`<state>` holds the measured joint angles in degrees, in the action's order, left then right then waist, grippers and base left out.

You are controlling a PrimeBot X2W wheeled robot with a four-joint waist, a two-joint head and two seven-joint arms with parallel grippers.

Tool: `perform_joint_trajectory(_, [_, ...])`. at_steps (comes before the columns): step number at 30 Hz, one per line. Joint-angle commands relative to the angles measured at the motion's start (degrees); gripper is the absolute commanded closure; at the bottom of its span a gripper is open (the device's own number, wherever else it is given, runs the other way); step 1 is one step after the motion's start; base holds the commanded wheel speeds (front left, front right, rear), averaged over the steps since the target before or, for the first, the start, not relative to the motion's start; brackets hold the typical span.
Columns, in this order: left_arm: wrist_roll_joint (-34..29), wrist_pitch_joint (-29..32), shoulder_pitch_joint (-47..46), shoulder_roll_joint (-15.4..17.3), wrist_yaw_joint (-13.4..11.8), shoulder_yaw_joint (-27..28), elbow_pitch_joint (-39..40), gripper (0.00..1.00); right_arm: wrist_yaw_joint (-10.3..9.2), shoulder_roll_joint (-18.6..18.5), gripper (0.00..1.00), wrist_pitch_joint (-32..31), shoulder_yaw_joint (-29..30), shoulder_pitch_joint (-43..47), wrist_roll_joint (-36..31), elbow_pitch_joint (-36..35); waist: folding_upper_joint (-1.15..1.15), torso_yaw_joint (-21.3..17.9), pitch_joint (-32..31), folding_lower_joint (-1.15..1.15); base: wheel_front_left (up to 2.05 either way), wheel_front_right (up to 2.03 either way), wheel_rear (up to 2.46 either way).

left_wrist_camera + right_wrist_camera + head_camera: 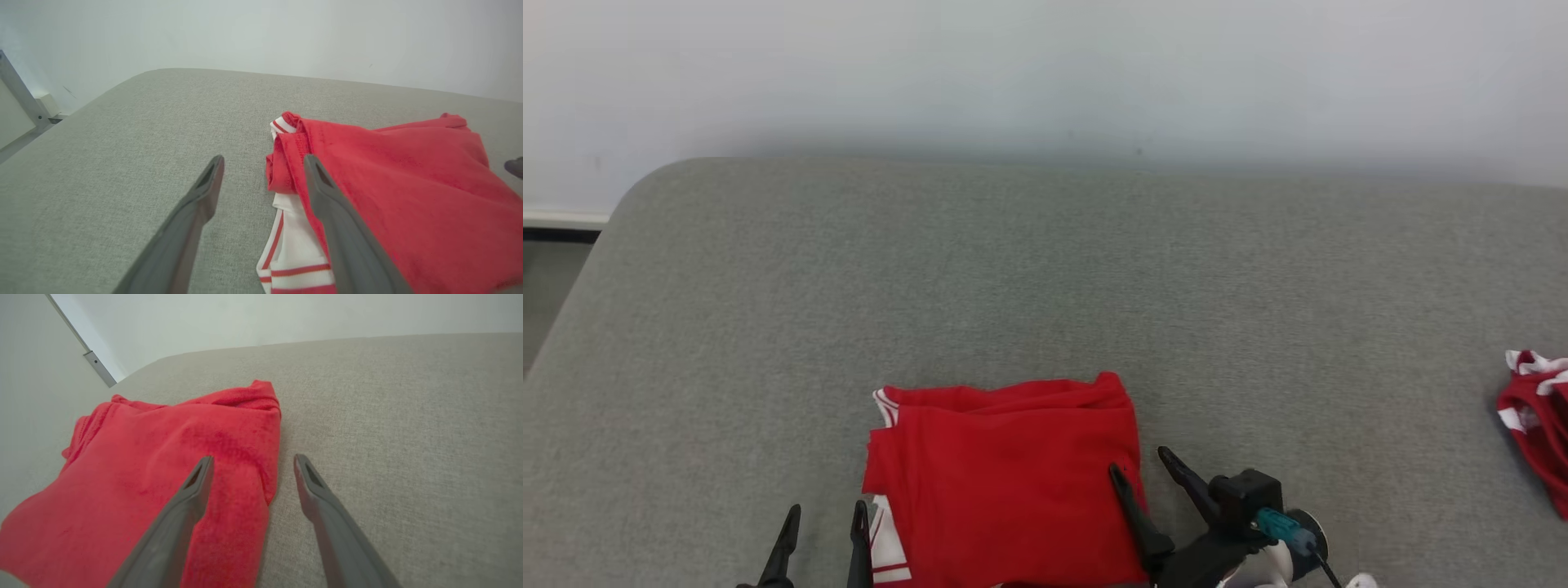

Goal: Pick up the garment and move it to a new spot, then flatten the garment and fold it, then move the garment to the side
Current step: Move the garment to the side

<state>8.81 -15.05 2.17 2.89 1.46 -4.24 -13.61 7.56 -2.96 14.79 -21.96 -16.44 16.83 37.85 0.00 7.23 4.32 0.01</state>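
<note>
1. Head view: a folded red garment point(1005, 482) with white striped trim lies on the grey padded surface point(1045, 269), near its front edge and about midway across.
2. The left gripper point(826, 510) sits at the garment's left edge, jaws spread apart and holding nothing. In the left wrist view, one finger is over bare surface and the other over the red cloth beside the white trim.
3. The right gripper point(1139, 460) sits at the garment's right edge, jaws likewise spread and empty. In the right wrist view, one finger is over the red cloth and the other over bare surface.
4. Whether any finger touches the cloth cannot be told.
5. A second red-and-white cloth point(1539, 416) lies crumpled at the far right, well apart from the garment.
</note>
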Motion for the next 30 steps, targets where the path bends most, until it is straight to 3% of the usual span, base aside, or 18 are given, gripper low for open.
perform_joint_trajectory(1, [0.23,-0.16,-0.61,0.01,-0.13,0.10,-0.01,0.00,-0.14,0.11,0.00,-0.17,-0.41,-0.74,0.31,1.21,0.00,1.77,1.19,-0.01,0.00,0.00,0.00])
perform_joint_trajectory(10, [0.02,-0.16,-1.14,-0.01,0.00,-0.10,0.42,0.00,-0.13,0.13,0.00,-1.17,-4.51,-6.01,4.12,11.09,0.00,3.67,2.10,-0.01,0.00,0.00,0.00])
perform_joint_trajectory(12, [0.00,-0.16,-1.15,-0.01,-0.08,-0.18,0.50,0.00,-0.13,0.12,0.87,-0.93,-5.47,-6.71,4.83,12.23,0.00,3.74,2.09,-0.01,0.00,0.00,0.00])
perform_joint_trajectory(13, [0.09,-0.16,-1.19,-0.01,-0.12,-0.13,0.53,0.00,-0.13,0.12,1.00,-0.78,-5.62,-7.00,5.12,12.71,0.00,3.71,2.05,-0.01,0.00,0.00,0.00])
perform_joint_trajectory(21, [-0.90,-0.16,-1.29,0.00,0.67,0.51,1.37,0.00,-0.16,-0.72,1.00,0.36,0.17,-8.91,4.59,14.28,0.00,0.16,1.41,-0.01,0.00,0.00,0.00])
perform_joint_trajectory(30, [-1.65,-0.16,-3.15,-0.01,1.62,0.53,1.53,0.00,-0.15,-1.71,1.00,0.41,5.47,-6.83,2.77,11.36,0.00,-12.57,1.74,-0.01,0.00,0.00,0.00])
